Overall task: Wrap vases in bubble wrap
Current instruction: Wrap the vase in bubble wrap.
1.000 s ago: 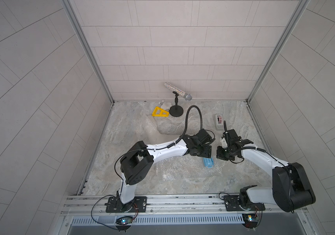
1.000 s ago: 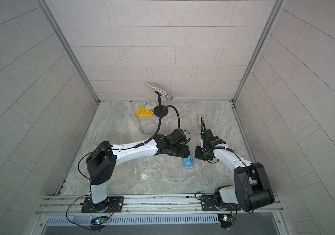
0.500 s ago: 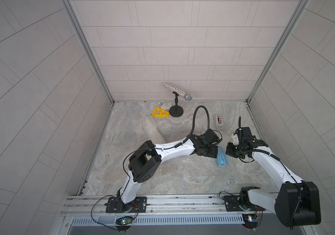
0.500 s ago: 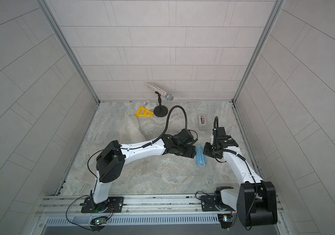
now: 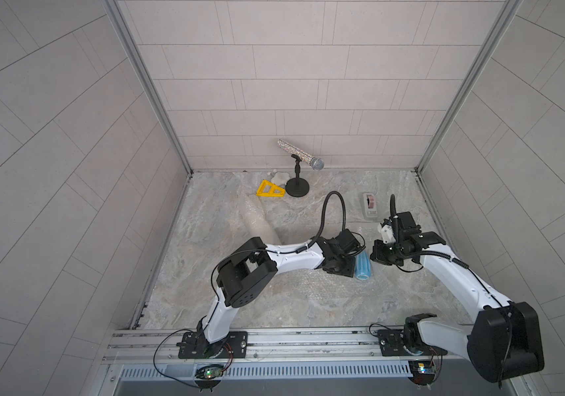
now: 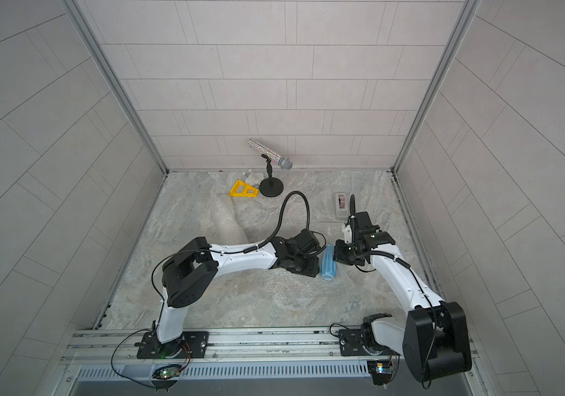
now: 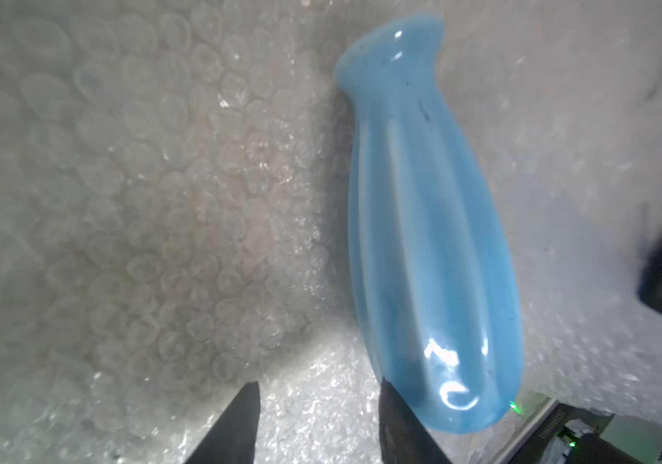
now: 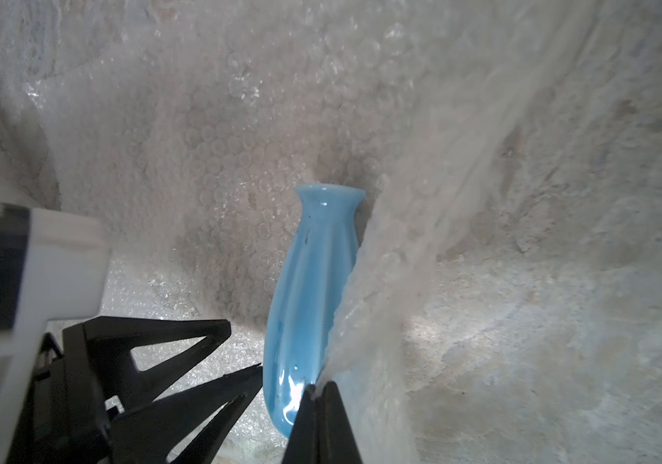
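The light-blue ribbed vase lies on its side on the bubble wrap, between my two grippers. My left gripper is open beside the base of the vase. One of its fingertips touches the vase, and only bubble wrap shows between the jaws. My right gripper is shut on an edge of the bubble wrap, which rises as a flap against the far side of the vase. In both top views the grippers flank the vase.
A rolled bundle of bubble wrap lies back left; its contents do not show. At the back stand a glittery microphone on a black stand, a yellow triangle and a small white scalloped object. A grey tape dispenser sits behind the right arm.
The vase and both grippers shifted right across the sheet, then came back a little to the left. The left jaws have narrowed. The right gripper stays shut.
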Controlling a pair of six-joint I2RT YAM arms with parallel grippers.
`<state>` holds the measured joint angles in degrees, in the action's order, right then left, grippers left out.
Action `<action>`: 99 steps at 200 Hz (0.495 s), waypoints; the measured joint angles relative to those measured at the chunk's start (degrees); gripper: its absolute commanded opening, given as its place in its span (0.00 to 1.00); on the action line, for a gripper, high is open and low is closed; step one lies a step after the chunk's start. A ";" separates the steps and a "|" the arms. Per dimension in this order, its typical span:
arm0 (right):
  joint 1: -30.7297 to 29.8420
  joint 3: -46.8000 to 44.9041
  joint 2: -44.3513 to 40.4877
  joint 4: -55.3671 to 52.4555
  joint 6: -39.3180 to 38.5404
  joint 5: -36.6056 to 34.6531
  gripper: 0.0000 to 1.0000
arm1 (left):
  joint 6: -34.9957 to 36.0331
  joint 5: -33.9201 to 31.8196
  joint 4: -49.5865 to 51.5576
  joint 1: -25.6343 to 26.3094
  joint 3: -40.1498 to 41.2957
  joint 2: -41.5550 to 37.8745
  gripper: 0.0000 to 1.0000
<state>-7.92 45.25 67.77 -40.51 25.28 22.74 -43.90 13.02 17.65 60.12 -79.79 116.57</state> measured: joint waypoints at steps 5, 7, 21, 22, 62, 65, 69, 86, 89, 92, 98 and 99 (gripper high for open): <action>-0.48 0.04 0.02 0.04 0.35 0.00 0.00 | -0.04 0.11 -0.57 -0.04 0.44 -0.04 0.50; -0.68 0.07 0.02 0.04 0.48 0.00 0.00 | -0.07 0.20 -0.74 -0.04 0.57 -0.07 0.50; -2.14 0.24 0.02 0.33 1.66 -0.02 0.00 | -0.24 0.50 -2.08 -0.11 2.08 -0.61 0.49; -2.21 0.26 0.02 0.35 1.73 -0.02 0.00 | -0.24 0.50 -2.12 -0.11 2.14 -0.66 0.49; -7.13 0.33 0.09 4.20 6.80 -0.46 0.00 | -1.55 0.98 -6.49 -1.11 8.09 -4.61 0.49; -7.48 0.33 0.11 4.59 7.19 -0.57 0.00 | -1.55 1.01 -6.80 -1.25 8.55 -4.94 0.49; -8.07 0.33 0.26 5.22 7.82 -0.72 0.00 | -1.73 1.14 -7.37 -1.42 9.27 -5.44 0.49; -10.32 0.35 1.62 7.69 10.01 -1.27 0.00 | -2.49 1.27 -9.33 -2.38 12.41 -7.72 0.49; -10.82 0.35 2.01 8.13 10.40 -1.51 0.00 | -2.64 1.31 -9.64 -2.56 12.90 -8.09 0.49; -11.23 0.37 2.38 8.52 10.75 -1.62 0.00 | -2.75 1.31 -9.86 -2.78 13.53 -8.63 0.49; -12.11 0.39 3.28 9.40 11.37 -1.97 0.00 | -3.02 1.36 -10.45 -3.19 14.75 -9.64 0.49; -12.22 0.39 3.41 9.53 11.45 -2.03 0.00 | -3.06 1.36 -10.49 -3.23 14.93 -9.77 0.49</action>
<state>-20.14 45.65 71.18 -30.98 36.73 20.71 -46.96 14.37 7.16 56.88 -64.86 106.80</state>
